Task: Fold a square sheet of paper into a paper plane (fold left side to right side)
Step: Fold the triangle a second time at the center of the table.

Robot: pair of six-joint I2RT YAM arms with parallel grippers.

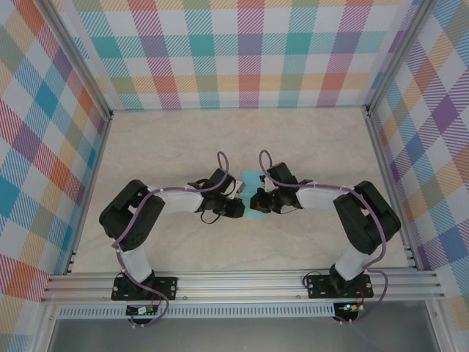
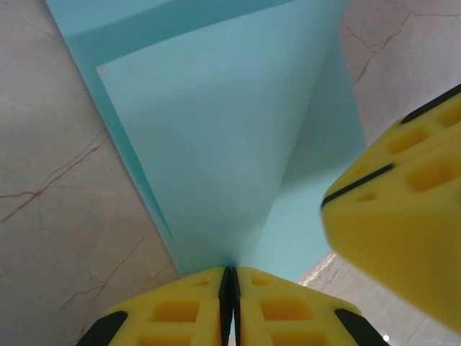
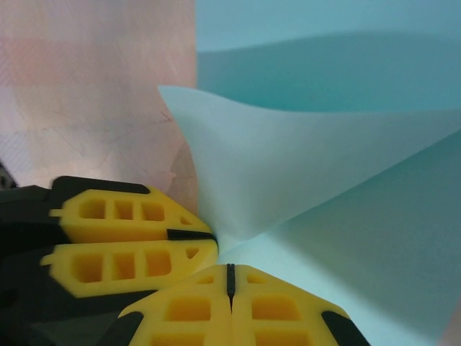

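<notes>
Turquoise paper sheet [image 1: 253, 179] lies in the middle of the pale marble-patterned desk [image 1: 168, 147], between the two wrists, which cover most of it from above.

On the left, the left gripper [image 2: 230, 277] has its yellow fingers [image 2: 180, 310] pressed together. A lifted flap of the sheet narrows down into the slit between them, so they are clamped on the paper. The flap stands up off the layer that lies flat on the desk.

Just to its right, the right gripper [image 3: 230, 277] has its own yellow fingers [image 3: 281, 310] shut tight with no gap. Their tips hover above the sheet, to the right of the foot of the raised flap. The two sets of fingertips nearly meet at the same spot.

Thin purple cables [image 1: 220, 165] loop above the wrists on either side of the sheet. Pastel checked walls [image 1: 242, 51] close in the desk on the left, back and right.
</notes>
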